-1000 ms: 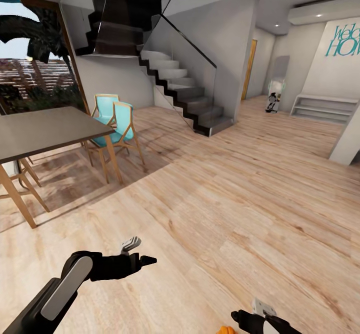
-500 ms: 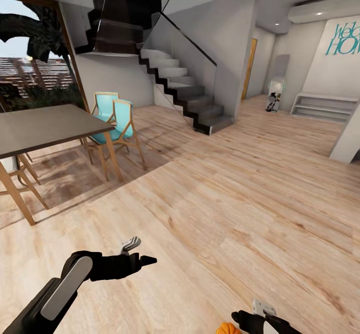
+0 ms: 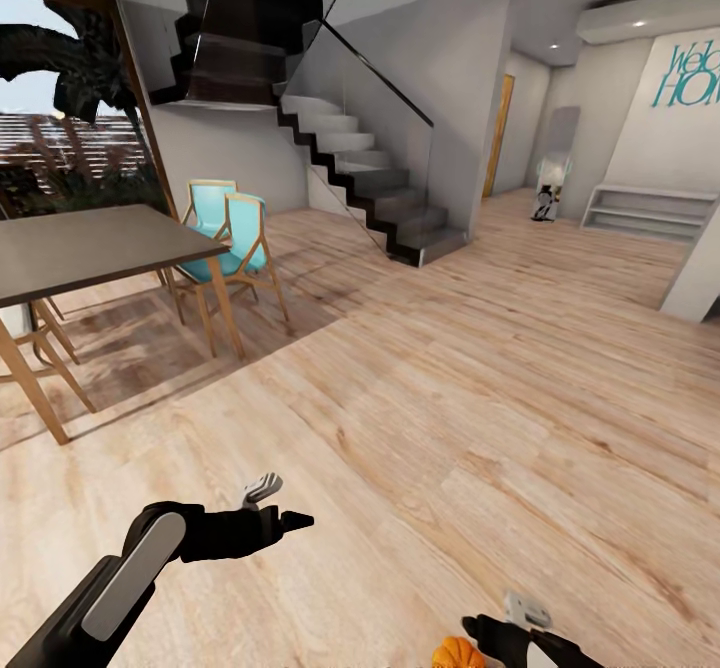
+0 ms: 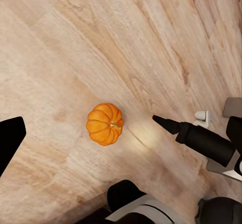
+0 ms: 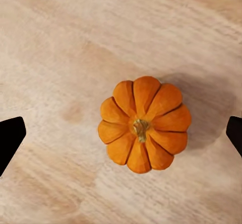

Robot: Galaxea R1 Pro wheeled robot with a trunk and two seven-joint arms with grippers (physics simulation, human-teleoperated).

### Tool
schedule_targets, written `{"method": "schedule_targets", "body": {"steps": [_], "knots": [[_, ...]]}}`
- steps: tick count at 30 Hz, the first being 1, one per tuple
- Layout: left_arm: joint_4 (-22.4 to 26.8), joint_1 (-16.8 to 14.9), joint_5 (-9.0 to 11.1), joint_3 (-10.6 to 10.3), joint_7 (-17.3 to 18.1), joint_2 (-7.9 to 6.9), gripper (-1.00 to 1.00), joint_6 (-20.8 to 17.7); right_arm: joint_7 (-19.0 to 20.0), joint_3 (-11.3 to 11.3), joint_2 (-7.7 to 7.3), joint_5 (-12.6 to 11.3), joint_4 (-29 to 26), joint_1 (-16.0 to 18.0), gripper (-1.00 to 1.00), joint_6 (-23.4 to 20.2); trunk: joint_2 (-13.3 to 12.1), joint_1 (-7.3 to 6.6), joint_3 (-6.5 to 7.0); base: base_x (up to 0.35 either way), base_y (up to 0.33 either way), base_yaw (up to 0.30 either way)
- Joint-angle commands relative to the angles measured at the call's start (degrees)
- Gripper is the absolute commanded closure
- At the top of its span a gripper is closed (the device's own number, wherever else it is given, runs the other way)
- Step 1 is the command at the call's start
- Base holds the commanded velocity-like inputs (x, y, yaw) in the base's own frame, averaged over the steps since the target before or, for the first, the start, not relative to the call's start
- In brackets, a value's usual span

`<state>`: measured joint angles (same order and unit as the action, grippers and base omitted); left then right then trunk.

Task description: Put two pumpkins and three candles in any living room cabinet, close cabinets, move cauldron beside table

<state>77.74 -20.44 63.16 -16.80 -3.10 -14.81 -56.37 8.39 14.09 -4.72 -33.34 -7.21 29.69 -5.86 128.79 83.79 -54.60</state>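
1. Sitting upright on the wooden floor [image 3: 420, 428], one pumpkin [image 5: 144, 124] lies directly below the right gripper [image 5: 121, 133], fingers spread and not touching it.
2. Left gripper [image 3: 275, 506] hovers spread, empty.
3. Judging by this, nothing is stowed; a dining table [image 3: 90, 253] stands far off.

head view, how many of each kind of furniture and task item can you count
pumpkin: 1
dining table: 1
turquoise chairs: 2
staircase: 1
low white shelf unit: 1
total: 6
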Motion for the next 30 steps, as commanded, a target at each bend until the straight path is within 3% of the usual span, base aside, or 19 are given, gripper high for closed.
{"method": "schedule_targets", "body": {"steps": [1, 2, 5, 7, 30], "knots": [[0.04, -0.04, 0.38, -0.08, -0.31, -0.04, -1.0, -0.1, 0.97, 0.45, -0.07, -0.58, -0.06, 0.02, -1.0, -0.22, 0.44, 0.21, -0.24, 0.0, 0.0, 0.0], [0.04, -0.04, 0.38, -0.08, -0.31, -0.04, -1.0, -0.11, 1.56, 0.44, -0.08, -0.58, -0.05, 0.02, -1.0, -0.22, 0.84, 0.43, -0.41, 0.0, 0.0, 0.0], [0.11, -0.04, 0.38, -0.14, -0.3, 0.01, -1.0, -0.12, 8.24, 0.36, -0.31, -0.69, 0.22, 0.02, -1.0, -0.22, 2.04, 1.09, -0.95, 0.0, 0.0, 0.0], [0.13, -0.04, 0.38, -0.16, -0.31, 0.0, -1.0, -0.14, 10.07, 0.34, -0.42, -0.83, 0.43, 0.02, -1.0, -0.23, 2.84, 1.53, -1.31, 0.0, 0.0, 0.0], [0.13, -0.04, 0.38, -0.22, -0.24, 0.05, -1.0, -0.15, 10.36, -0.21, -0.62, -1.62, 0.87, 0.02, -1.0, 1.47, 12.07, 6.58, -5.44, 0.0, 0.0, 0.0]]}}
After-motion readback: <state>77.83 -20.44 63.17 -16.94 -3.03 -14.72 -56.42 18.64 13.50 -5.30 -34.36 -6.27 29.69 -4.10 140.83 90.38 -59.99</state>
